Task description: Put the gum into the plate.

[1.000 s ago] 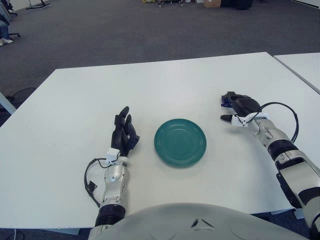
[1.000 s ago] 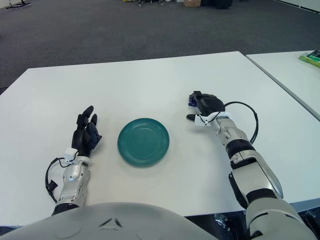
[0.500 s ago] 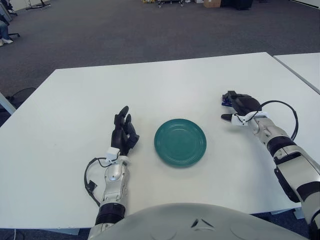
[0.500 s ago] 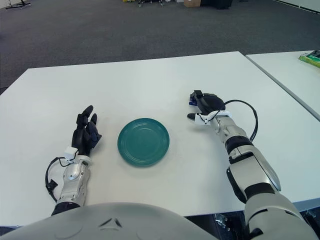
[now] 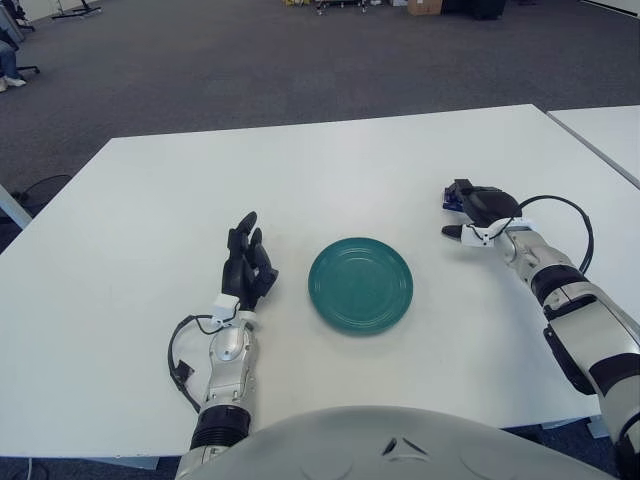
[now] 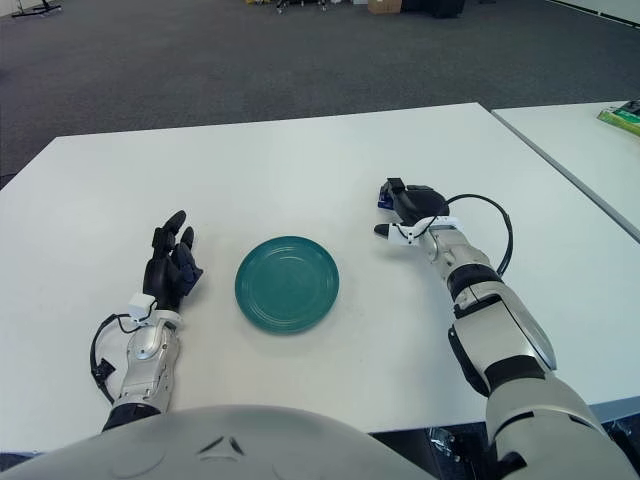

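On the right side of the white counter, the right hand is lying over the gum, its dark fingers curling down around the small blue pack — whether they are actually gripping it or only cupping it cannot be told, since most of the pack is hiding under the palm. One finger is sticking out low toward the middle of the counter, just above the surface. The gum is sitting well to the right of the plate, with bare counter showing between them, and a black cable is looping from the right wrist back along the forearm. The plate, round and dark green, is lying flat near the centre front of the counter. Beside it on the left, the left hand is showing with its fingers pointing away from the robot, loosely extended and holding nothing — close to the plate's rim but apart from it. Grey carpet is stretching away behind the counter, and a second white counter is showing at the right edge.
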You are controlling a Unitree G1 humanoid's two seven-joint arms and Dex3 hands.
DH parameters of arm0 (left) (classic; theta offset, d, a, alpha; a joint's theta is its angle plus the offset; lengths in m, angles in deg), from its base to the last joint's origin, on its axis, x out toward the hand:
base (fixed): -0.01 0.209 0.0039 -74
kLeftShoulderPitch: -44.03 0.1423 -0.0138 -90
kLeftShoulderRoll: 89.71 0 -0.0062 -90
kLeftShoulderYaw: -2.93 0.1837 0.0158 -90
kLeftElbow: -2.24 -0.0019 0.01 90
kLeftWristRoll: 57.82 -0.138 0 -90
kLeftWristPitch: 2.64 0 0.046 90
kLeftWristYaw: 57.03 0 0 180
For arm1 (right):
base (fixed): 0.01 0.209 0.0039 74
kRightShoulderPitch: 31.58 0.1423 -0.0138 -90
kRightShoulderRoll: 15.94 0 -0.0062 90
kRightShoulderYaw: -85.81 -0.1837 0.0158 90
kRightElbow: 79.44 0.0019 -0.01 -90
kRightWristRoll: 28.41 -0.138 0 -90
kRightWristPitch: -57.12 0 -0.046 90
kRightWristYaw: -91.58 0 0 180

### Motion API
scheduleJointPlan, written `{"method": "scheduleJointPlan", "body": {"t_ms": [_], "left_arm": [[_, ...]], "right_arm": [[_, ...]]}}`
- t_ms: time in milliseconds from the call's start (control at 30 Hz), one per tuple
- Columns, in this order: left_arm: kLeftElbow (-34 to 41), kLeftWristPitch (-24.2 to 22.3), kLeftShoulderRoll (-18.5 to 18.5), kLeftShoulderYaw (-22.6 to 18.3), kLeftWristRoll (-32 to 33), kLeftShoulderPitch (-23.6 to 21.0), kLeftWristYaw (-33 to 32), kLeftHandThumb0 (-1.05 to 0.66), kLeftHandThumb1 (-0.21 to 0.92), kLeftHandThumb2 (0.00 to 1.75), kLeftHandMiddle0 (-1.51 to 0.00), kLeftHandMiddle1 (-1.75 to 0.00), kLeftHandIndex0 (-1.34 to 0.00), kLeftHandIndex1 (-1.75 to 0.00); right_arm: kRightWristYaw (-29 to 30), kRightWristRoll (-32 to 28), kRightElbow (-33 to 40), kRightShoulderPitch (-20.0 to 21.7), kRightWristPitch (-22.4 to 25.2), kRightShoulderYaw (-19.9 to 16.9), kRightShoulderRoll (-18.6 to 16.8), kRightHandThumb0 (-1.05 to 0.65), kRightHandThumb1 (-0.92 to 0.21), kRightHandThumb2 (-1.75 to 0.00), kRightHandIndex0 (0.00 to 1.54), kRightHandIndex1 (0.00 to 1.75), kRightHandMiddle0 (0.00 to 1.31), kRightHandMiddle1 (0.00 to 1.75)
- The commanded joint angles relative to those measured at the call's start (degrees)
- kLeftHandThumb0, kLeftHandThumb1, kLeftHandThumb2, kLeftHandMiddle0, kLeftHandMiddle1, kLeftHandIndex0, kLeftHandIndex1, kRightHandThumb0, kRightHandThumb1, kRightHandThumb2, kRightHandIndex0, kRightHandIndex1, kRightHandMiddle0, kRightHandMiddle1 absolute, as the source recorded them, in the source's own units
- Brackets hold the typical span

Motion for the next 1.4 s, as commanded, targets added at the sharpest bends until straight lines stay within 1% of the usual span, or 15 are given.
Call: {"method": "scheduleJointPlan", "body": {"t_ms": [0, 167, 267, 367, 667, 967, 1200, 1367], "left_arm": [[-14.7, -1.9, -1.1, -0.9, 0.9, 7.0, -0.7, -0.78, 0.92, 0.87, -0.32, -0.01, 0.00, -0.74], [-15.0, -1.7, -1.1, -0.9, 1.1, 6.7, -0.4, -0.78, 0.92, 0.86, -0.32, -0.01, 0.00, -0.74], [-14.9, -2.0, -1.1, -0.9, 1.0, 6.7, -0.4, -0.78, 0.92, 0.86, -0.32, -0.01, 0.00, -0.73], [-15.2, -2.2, -1.1, -0.9, 1.0, 6.5, -0.4, -0.78, 0.92, 0.86, -0.31, -0.01, 0.00, -0.72], [-15.0, -2.1, -1.2, -0.7, 0.9, 6.6, -0.3, -0.78, 0.92, 0.87, -0.30, 0.00, 0.00, -0.70], [-14.9, -1.4, -1.5, -1.0, 1.2, 6.6, -0.1, -0.78, 0.92, 0.85, -0.31, -0.01, 0.00, -0.70], [-14.6, -0.9, -1.6, -1.4, 1.6, 6.9, 0.2, -0.78, 0.92, 0.84, -0.32, -0.01, 0.00, -0.72], [-14.6, -0.5, -1.6, -1.6, 1.7, 7.0, 0.2, -0.78, 0.92, 0.85, -0.34, -0.02, 0.00, -0.78]], "right_arm": [[-0.6, -1.8, 0.0, 1.4, -0.6, 0.1, -0.5, -0.70, -0.92, -0.57, 0.49, 0.02, 0.00, 0.95], [0.8, -2.9, 1.1, 1.3, -0.5, -1.3, 0.0, -0.71, -0.92, -0.59, 0.48, 0.01, 0.00, 0.93], [2.2, -3.6, 1.3, 1.3, -0.1, -2.2, -0.1, -0.71, -0.92, -0.57, 0.50, 0.02, 0.00, 0.93], [3.0, -3.8, 1.0, 1.7, 0.3, -2.3, -0.3, -0.70, -0.92, -0.54, 0.52, 0.03, 0.00, 0.94], [4.1, -3.7, -0.4, 3.1, 1.6, -1.7, -0.6, -0.69, -0.92, -0.51, 0.54, 0.03, 0.01, 0.97], [4.2, -3.2, -1.3, 3.9, 2.7, -1.1, -0.8, -0.69, -0.92, -0.51, 0.54, 0.03, 0.00, 0.96], [3.1, -2.9, -2.7, 4.8, 3.6, -0.4, -1.2, -0.67, -0.92, -0.51, 0.53, 0.02, 0.00, 0.96], [1.7, -3.1, -4.4, 5.9, 4.8, 0.0, -2.0, -0.67, -0.92, -0.52, 0.52, 0.01, 0.00, 0.94]]}}
